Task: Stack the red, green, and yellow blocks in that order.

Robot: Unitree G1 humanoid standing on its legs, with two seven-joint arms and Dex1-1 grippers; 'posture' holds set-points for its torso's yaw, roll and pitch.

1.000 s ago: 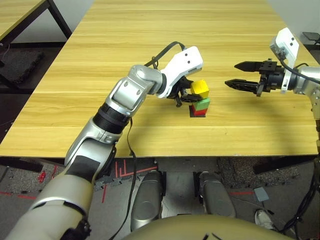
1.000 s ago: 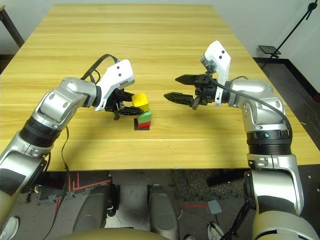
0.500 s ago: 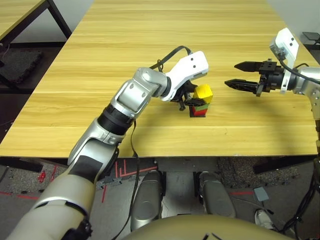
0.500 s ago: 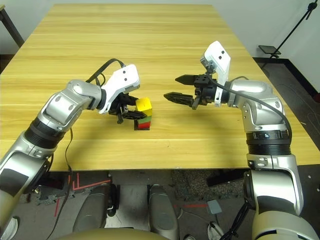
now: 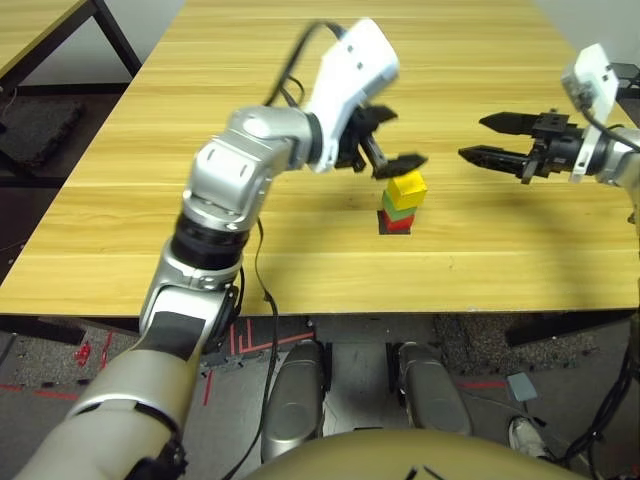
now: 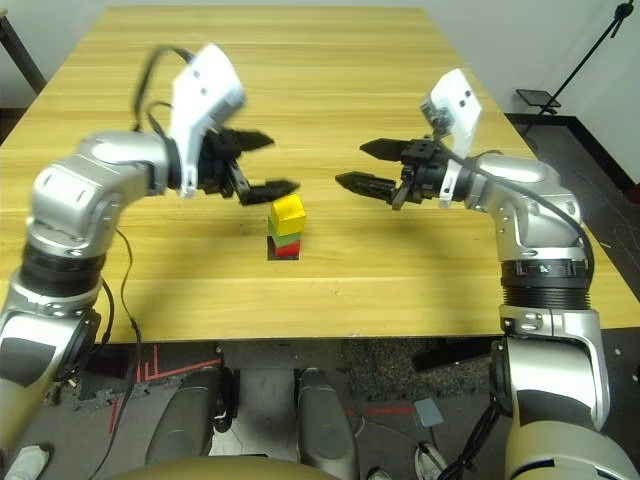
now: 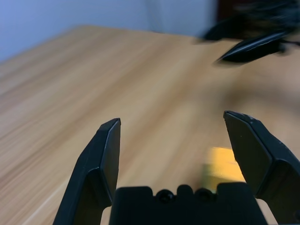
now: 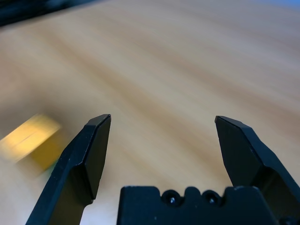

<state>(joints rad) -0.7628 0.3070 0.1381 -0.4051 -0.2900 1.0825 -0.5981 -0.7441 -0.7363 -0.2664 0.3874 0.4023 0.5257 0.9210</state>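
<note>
A yellow block sits on a green block, which rests on a red block, forming one upright stack mid-table. The yellow one is turned slightly against the green. My left gripper hovers open and empty just above and behind the stack, apart from it. In the left wrist view the yellow block shows low between the fingers. My right gripper stands open and empty to the right of the stack, pointing toward it. Its wrist view catches the yellow block off to one side.
A flat black square patch lies under the stack. The wooden table stretches far behind the stack, and its front edge is close. A second table stands at the far left.
My left gripper has opened, left the yellow block on the green one, and risen up and back. The right gripper has shifted a little to the right.
</note>
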